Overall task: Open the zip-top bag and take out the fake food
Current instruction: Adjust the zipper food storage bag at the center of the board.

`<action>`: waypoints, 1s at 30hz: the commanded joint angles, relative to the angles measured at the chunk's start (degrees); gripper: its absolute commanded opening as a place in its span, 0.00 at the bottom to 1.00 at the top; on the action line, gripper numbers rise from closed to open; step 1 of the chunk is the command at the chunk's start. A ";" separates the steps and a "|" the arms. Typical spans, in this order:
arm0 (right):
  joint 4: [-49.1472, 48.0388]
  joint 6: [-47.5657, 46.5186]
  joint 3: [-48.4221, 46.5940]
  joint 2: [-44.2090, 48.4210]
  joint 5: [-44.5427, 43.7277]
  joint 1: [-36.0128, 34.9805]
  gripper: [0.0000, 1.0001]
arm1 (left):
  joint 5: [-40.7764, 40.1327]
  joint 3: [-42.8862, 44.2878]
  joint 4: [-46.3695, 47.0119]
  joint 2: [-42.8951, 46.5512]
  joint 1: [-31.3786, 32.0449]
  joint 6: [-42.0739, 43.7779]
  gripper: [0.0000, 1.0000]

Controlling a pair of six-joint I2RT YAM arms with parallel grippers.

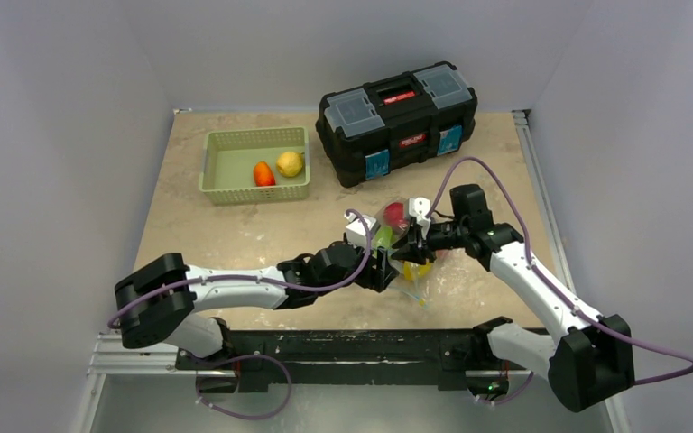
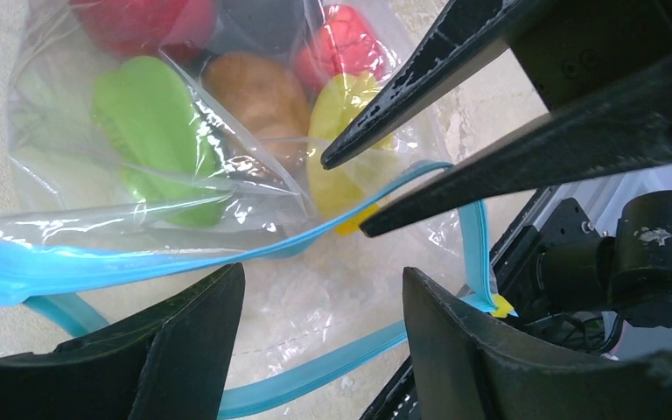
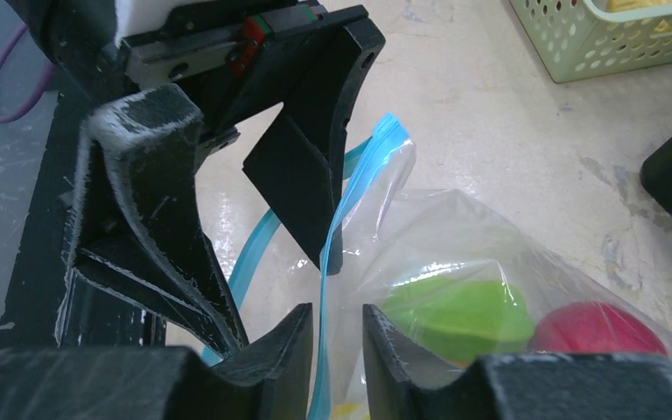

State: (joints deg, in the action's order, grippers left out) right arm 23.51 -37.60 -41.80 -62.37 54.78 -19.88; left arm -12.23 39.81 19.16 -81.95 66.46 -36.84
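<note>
I see my right gripper (image 3: 337, 315), jaws slightly parted around the blue zip strip (image 3: 357, 188) of the zip-top bag (image 3: 490, 245); green and red fake food (image 3: 459, 315) sits inside.

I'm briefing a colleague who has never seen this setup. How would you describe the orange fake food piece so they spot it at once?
Find the black toolbox at the far side of the scene. Just left of it sits the pale green basket. Two pieces lie side by side inside the basket, and the orange piece is the left one, longer and narrower than its round yellow neighbour.
</note>
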 commanded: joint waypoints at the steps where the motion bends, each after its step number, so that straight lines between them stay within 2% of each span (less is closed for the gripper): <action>1: 1.92 -2.31 -2.58 1.80 1.10 -0.25 0.29 | -1.60 2.11 2.26 -0.98 0.21 1.57 0.66; 5: 2.89 -3.21 -2.95 1.74 1.53 -0.16 0.32 | -1.90 1.95 2.79 -1.43 0.25 1.80 0.66; 11: 8.01 -8.06 -4.67 2.26 4.42 0.58 0.46 | -2.21 2.03 2.98 -1.97 0.17 2.46 0.66; 15: 10.48 -10.10 -5.45 2.62 5.60 1.50 0.52 | -2.98 1.56 3.37 -2.15 0.17 2.40 0.66; 22: 11.15 -10.39 -6.43 2.98 8.90 3.73 0.53 | -5.09 -0.58 5.09 -1.62 0.08 2.68 0.66; 30: 3.63 -2.23 -5.09 3.50 2.30 5.33 0.52 | -4.58 -3.95 7.74 -0.61 -0.24 3.44 0.61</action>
State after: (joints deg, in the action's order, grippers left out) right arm 32.18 -44.75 -45.65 -60.27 60.05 -15.27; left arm -16.16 37.26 22.90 -83.68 66.41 -34.83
